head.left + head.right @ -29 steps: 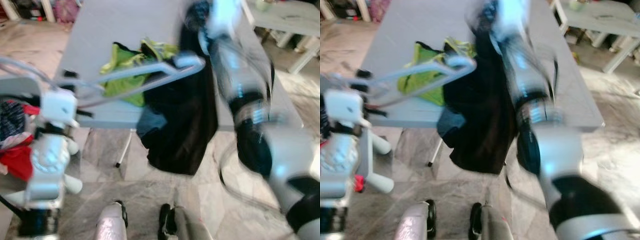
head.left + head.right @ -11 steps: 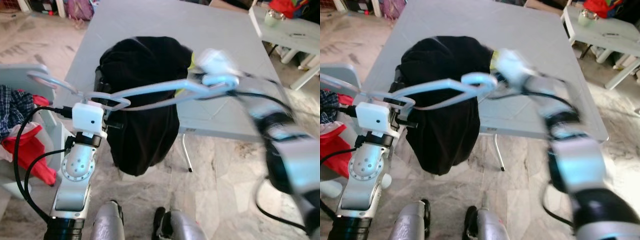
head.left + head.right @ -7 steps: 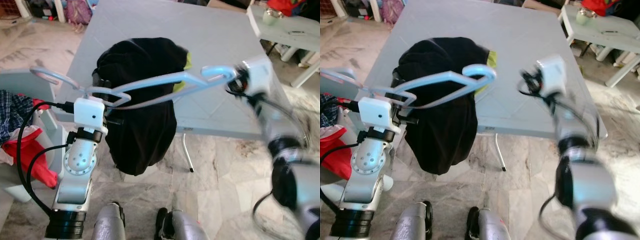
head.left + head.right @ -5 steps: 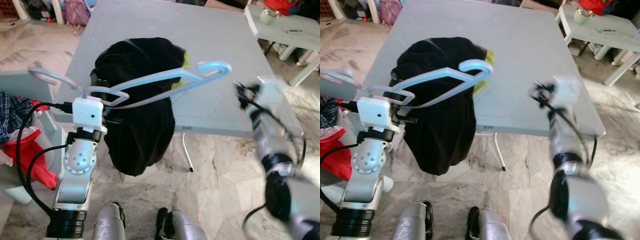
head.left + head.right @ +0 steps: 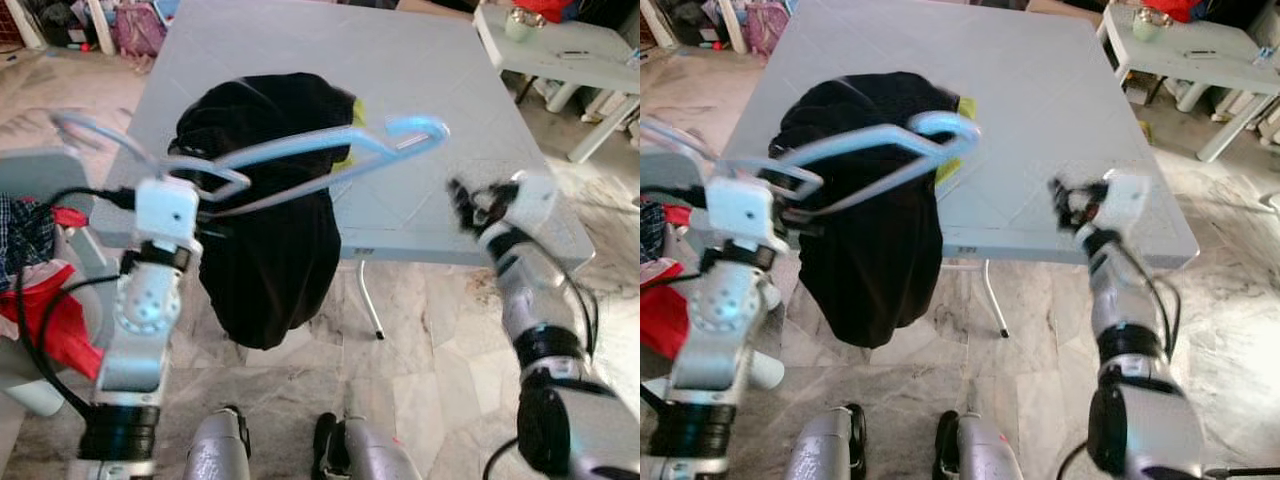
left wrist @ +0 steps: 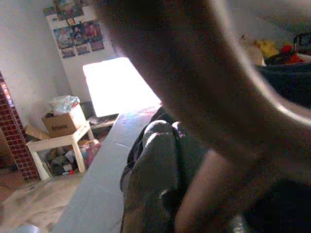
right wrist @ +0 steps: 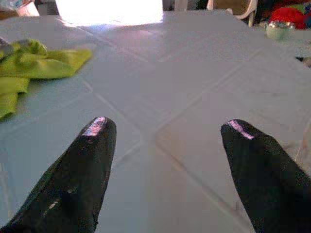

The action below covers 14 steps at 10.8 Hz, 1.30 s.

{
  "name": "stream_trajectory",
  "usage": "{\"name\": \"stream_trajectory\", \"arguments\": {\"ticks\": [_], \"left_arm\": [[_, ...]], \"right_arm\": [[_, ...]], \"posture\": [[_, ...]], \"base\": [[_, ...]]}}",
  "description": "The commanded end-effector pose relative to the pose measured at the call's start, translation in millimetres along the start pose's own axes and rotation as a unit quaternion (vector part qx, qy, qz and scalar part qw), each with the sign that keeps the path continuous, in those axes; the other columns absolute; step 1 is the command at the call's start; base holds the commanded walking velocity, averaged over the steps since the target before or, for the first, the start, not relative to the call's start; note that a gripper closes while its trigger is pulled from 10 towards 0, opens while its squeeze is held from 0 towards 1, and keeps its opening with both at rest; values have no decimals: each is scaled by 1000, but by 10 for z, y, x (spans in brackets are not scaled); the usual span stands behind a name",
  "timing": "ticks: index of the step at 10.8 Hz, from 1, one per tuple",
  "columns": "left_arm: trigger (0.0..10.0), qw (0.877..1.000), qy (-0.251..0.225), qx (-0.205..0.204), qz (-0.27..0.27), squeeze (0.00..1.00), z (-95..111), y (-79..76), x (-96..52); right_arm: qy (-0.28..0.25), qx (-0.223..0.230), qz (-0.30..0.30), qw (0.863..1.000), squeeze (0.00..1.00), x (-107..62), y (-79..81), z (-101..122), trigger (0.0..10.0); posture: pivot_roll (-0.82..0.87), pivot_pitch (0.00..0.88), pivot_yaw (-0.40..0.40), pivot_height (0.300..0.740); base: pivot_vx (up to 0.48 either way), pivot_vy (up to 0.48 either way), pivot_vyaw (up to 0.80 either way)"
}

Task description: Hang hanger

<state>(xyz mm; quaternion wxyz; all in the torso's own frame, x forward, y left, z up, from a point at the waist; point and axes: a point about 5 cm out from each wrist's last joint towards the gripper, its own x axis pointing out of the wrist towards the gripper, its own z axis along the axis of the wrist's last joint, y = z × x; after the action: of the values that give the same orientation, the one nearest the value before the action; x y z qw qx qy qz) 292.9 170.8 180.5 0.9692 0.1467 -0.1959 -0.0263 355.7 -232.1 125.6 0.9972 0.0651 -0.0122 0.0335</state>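
We hold the pale blue hanger (image 5: 300, 160) up over the near left part of the grey surface (image 5: 420, 90), our left pincer (image 5: 195, 195) pinching it near its hook end, its far tip reaching toward the surface's middle. A black garment (image 5: 265, 240) hangs behind it, draping off the surface's front edge, with a lime-green cloth (image 7: 29, 60) beside it. Our right pincer (image 7: 165, 145) hovers low over the surface's right part, fingers spread wide and holding nothing.
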Motion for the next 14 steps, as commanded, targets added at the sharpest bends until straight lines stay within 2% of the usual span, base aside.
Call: {"name": "stream_trajectory", "arguments": {"ticks": [1, 2, 3, 5, 6, 9, 12, 14], "left_arm": [[10000, 1000, 15, -2, 5, 0, -53, 18, 3], [10000, 1000, 18, -9, 12, 0, -68, 20, 3], [10000, 999, 27, -15, 14, 0, -101, -23, -28], [10000, 999, 31, -32, 14, 0, -93, -69, -45], [10000, 999, 24, -35, 21, 0, -54, -50, -2], [10000, 999, -4, -32, 29, 0, 102, 26, 140], [10000, 999, -8, -31, 29, 0, 125, 37, 155], [10000, 999, -9, -32, 27, 0, 141, 26, 167]], "right_arm": [[-28, -2, -4, 1000, 1000, 5, 2, 107, 10000], [-47, -5, -6, 999, 976, 4, 47, 149, 10000], [-60, -17, -5, 998, 0, -25, 98, 150, 10000], [-55, -17, -14, 998, 0, -95, 109, 89, 10000], [-56, -22, -15, 998, 0, -111, 128, 73, 10000], [-69, -31, -25, 997, 0, -101, 129, 154, 10000], [-74, -39, -11, 996, 0, -80, 195, 185, 10000], [-77, -40, -8, 996, 0, -80, 231, 184, 10000]], "posture": [[71, 163, -100, 740], [69, 162, -98, 740], [68, 162, -96, 740], [69, 159, -95, 740], [69, 157, -94, 740], [71, 148, -96, 740], [75, 143, -95, 740], [77, 140, -91, 740]], "base": [[0, 0, 0], [0, 0, 0], [0, 0, 0], [0, 0, 0], [0, 0, 0], [0, 0, 0], [0, 0, 0], [0, 0, 800]]}}
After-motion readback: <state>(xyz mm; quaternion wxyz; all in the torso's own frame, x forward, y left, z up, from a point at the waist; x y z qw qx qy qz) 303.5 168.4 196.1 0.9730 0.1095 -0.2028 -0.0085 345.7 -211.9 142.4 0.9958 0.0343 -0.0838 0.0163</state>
